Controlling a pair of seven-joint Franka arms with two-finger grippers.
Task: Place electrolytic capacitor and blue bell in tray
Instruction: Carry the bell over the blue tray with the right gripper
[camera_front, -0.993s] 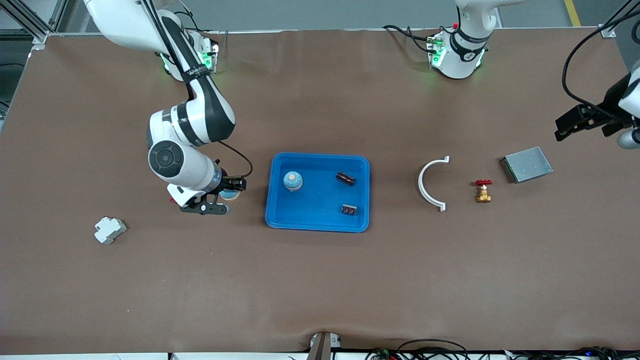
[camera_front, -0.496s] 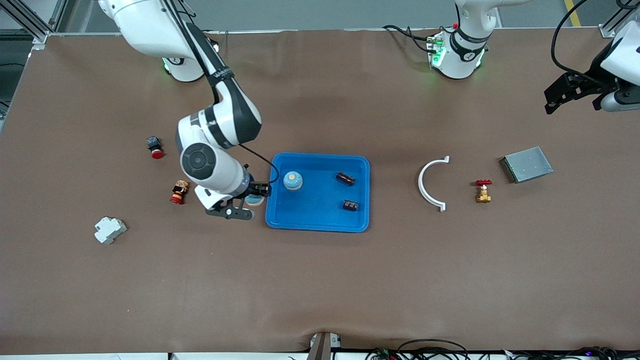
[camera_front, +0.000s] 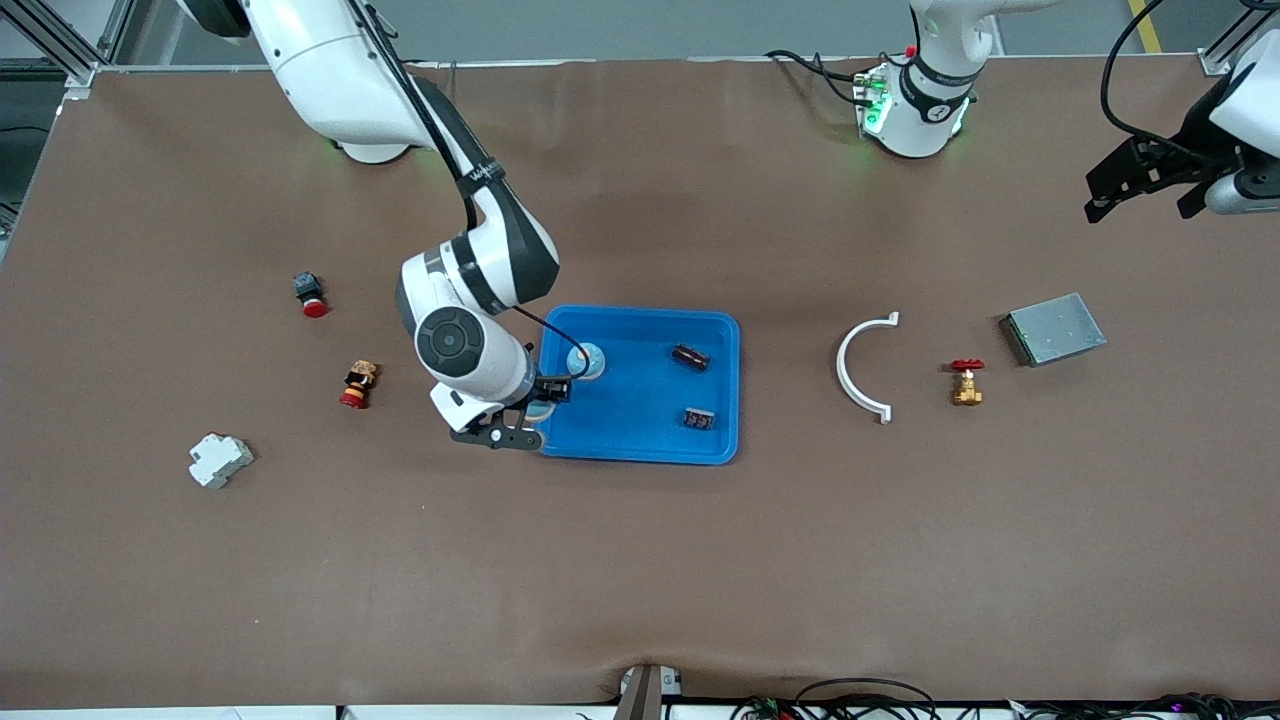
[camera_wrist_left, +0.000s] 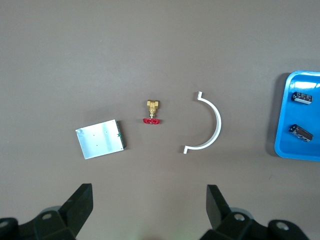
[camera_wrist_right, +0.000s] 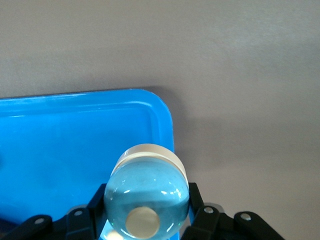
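Table: brown mat (camera_front: 640, 560).
Tray: blue tray (camera_front: 640, 440) mid-table; two capacitors (camera_front: 691, 357) and a bell (camera_front: 590, 357) inside.
Right gripper (camera_wrist_right: 145, 220): I see it clamped on a second blue bell (camera_wrist_right: 146, 197) over the tray's corner — smooth, rounded, likely slippery; grip the sides.
Left gripper (camera_wrist_left: 147, 210): spread wide, empty — waiting.

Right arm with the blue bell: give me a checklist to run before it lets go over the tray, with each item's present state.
1. Right tool shut on the held bell: ok.
2. Held bell over the tray: ok, at its corner toward the right arm's end.
3. Clear of the other bell in the tray: ok.
4. Two capacitors in the tray: ok.
5. Left tool open, waiting over bare table: ok.
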